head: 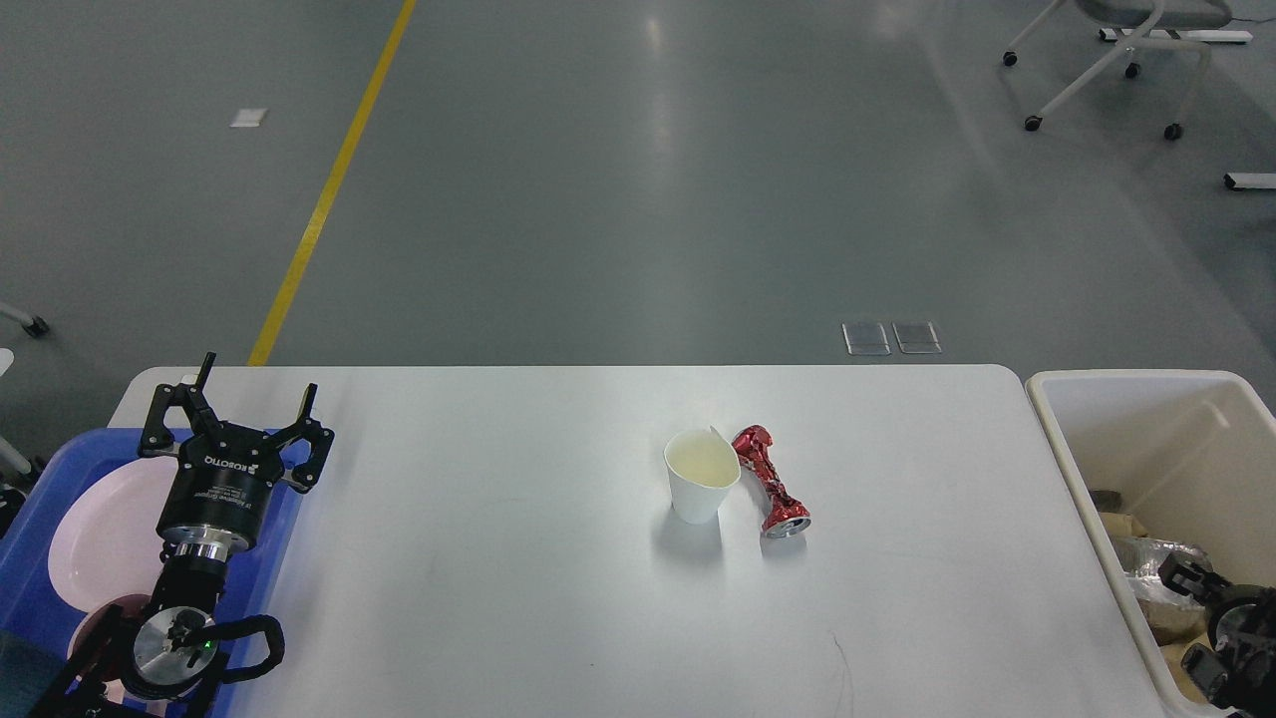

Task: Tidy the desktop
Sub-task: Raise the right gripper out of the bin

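Grey workshop floor with a yellow line lies behind the desktop [518, 598], a wide white table that fills the lower half of my view. Near its middle stands a white paper cup [701, 485], and a crushed red can [771, 481] lies just beside it on the right, maybe touching. My left gripper [239, 414] hovers over the blue tray [284, 519] at the left edge, its fingers spread wide and holding nothing. A pink plate [100, 529] is in this tray. My right gripper [1211, 628] is low over the cream bin [1146, 399] at the right, where some paper rubbish lies; it is dark and partly cut off, so I cannot tell if it is open. I judge two items are left to clear. Next, the right arm should reach for the can, without knocking the cup.
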Available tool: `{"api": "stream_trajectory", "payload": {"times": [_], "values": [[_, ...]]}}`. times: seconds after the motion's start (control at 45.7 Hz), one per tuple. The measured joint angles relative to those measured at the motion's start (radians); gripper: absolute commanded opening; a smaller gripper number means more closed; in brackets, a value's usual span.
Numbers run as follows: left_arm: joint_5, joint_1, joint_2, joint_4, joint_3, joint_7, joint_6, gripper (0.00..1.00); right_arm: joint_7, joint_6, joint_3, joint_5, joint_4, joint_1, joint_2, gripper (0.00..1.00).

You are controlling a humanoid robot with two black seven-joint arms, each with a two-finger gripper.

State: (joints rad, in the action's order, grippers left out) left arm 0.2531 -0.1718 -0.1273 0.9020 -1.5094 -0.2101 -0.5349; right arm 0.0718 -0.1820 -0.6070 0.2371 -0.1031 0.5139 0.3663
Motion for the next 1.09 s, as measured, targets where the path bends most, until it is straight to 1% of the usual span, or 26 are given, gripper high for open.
{"api": "stream_trajectory", "payload": {"times": [0.131,0.219,0.35,0.437,0.503,0.525,0.59,0.678,0.765,0.919,1.006,1.093], "values": [[0.0,0.0,0.0,0.0,0.0,0.0,0.0,0.96,0.002,0.041,-0.003,0.004,-0.02,0.045,0.009,1.0],[0.0,0.0,0.0,0.0,0.0,0.0,0.0,0.96,0.011,0.127,-0.01,0.012,-0.059,0.106,0.052,1.0],[0.0,0.0,0.0,0.0,0.0,0.0,0.0,0.96,0.05,0.302,-0.019,0.02,-0.152,0.231,0.15,1.0],[0.0,0.0,0.0,0.0,0.0,0.0,0.0,0.96,0.078,0.419,-0.029,0.048,-0.243,0.345,0.217,1.0],[0.0,0.0,0.0,0.0,0.0,0.0,0.0,0.96,0.091,0.518,-0.049,0.086,-0.348,0.454,0.264,1.0],[0.0,0.0,0.0,0.0,0.0,0.0,0.0,0.96,0.095,0.567,-0.067,0.102,-0.403,0.511,0.281,1.0],[0.0,0.0,0.0,0.0,0.0,0.0,0.0,0.96,0.102,0.663,-0.123,0.123,-0.505,0.635,0.302,1.0],[0.0,0.0,0.0,0.0,0.0,0.0,0.0,0.96,0.109,0.774,-0.242,0.126,-0.607,0.814,0.302,1.0],[0.0,0.0,0.0,0.0,0.0,0.0,0.0,0.96,0.11,0.868,-0.356,0.115,-0.692,0.97,0.266,1.0],[0.0,0.0,0.0,0.0,0.0,0.0,0.0,0.96,0.111,1.009,-0.459,0.068,-0.81,1.205,0.202,1.0],[0.0,0.0,0.0,0.0,0.0,0.0,0.0,0.96,0.111,1.05,-0.496,0.032,-0.904,1.346,0.192,1.0],[0.0,0.0,0.0,0.0,0.0,0.0,0.0,0.96,0.112,1.062,-0.532,0.009,-1.024,1.491,0.184,1.0]]}}
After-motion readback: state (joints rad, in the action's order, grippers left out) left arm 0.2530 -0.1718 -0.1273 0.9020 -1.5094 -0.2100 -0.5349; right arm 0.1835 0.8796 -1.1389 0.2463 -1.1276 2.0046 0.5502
